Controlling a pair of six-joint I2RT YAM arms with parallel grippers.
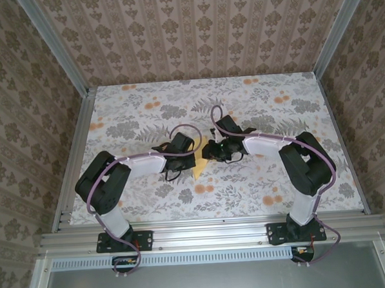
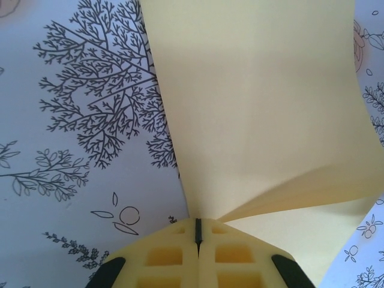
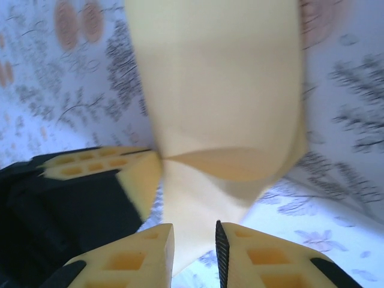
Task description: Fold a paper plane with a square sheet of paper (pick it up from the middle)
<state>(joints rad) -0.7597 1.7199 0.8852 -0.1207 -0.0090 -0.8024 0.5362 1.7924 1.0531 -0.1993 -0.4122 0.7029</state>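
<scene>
- A lab-style robot test cell: aluminium frame posts [image 1: 52,48] box in the desk [image 1: 138,208].
- Damask-patterned panels [image 1: 193,28] make its walls.
- Left arm [image 1: 117,180] and right arm [image 1: 300,161] are bolted to a metal rail [image 1: 210,232].

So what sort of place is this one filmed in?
Probably a lab robot cell dressed to look homely: an aluminium frame boxes it in, wallpaper covers the walls, a floral print covers the table, and the left arm and right arm are bolted at its near edge.
</scene>
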